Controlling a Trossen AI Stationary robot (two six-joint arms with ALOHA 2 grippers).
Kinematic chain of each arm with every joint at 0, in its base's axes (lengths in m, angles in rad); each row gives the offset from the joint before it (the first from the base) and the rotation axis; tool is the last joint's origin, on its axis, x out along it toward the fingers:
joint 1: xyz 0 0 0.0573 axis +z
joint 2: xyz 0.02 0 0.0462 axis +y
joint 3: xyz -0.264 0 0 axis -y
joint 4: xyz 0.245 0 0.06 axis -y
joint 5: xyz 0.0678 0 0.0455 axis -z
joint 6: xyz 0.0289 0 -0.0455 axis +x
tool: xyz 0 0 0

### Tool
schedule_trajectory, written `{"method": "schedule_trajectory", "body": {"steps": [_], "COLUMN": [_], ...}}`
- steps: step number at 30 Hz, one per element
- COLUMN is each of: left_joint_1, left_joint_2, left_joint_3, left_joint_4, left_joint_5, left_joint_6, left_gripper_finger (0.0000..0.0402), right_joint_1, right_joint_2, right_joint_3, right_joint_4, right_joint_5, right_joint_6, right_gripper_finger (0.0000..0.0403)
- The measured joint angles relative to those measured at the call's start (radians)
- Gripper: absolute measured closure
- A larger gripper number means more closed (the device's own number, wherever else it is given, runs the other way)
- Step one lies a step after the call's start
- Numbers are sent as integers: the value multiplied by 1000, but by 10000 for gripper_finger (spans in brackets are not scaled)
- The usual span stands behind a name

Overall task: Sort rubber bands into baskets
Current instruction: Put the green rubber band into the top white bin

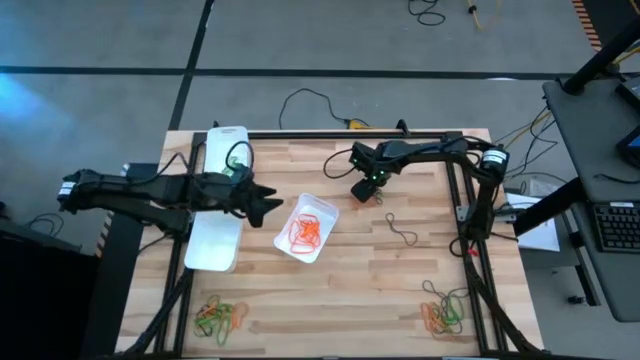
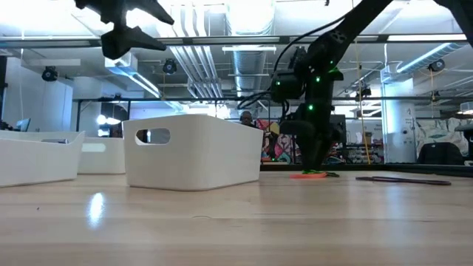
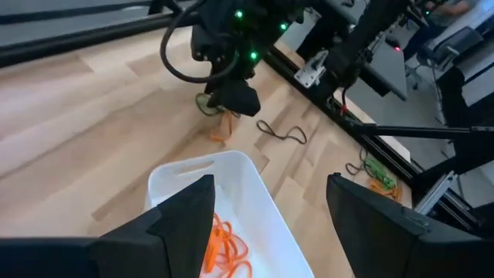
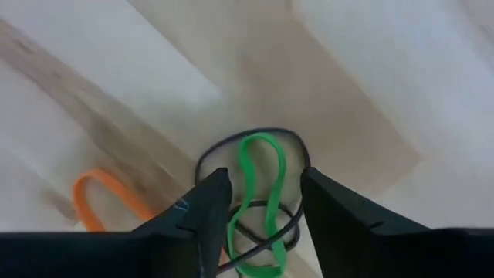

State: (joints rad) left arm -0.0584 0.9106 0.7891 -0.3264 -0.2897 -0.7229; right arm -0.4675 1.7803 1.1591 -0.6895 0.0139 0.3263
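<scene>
My right gripper point(image 4: 262, 208) straddled a green band point(image 4: 260, 197) at frame centre, fingers apart, not clamped. My left gripper point(image 3: 270, 220) hung spread above the orange-filled basket point(image 3: 266, 212).

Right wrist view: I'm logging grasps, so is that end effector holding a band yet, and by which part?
Not yet. The right end effector straddles the green band and a dark band on the table, fingers not visibly clamped.

Fingers point(image 4: 202, 208) straddle green band point(image 4: 258, 181) on table point(image 4: 370, 93)
</scene>
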Motion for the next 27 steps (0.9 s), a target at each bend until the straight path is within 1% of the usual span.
{"method": "schedule_trajectory", "body": {"steps": [3, 13, 18, 22, 27], "left_joint_1": [-2, -2, -2, -2, -7], "left_joint_2": [9, 14, 14, 30, 86], "left_joint_3": [0, 0, 0, 0, 0], "left_joint_4": [4, 4, 5, 27, 101], "left_joint_5": [0, 0, -5, -65, -68], "left_joint_6": [-18, -21, -20, -20, 10], "left_gripper_finger": [169, 169, 169, 169, 169], "right_joint_1": [0, -2, 0, 0, 3], "right_joint_2": [16, 29, 25, 13, -54], "right_joint_3": [0, 0, 0, -1, 4], "right_joint_4": [2, 15, 15, 15, 13], "right_joint_5": [-22, -16, -14, -12, -41], "right_joint_6": [18, 41, 40, 40, 48], "right_gripper_finger": [265, 309, 350, 385, 392]}}
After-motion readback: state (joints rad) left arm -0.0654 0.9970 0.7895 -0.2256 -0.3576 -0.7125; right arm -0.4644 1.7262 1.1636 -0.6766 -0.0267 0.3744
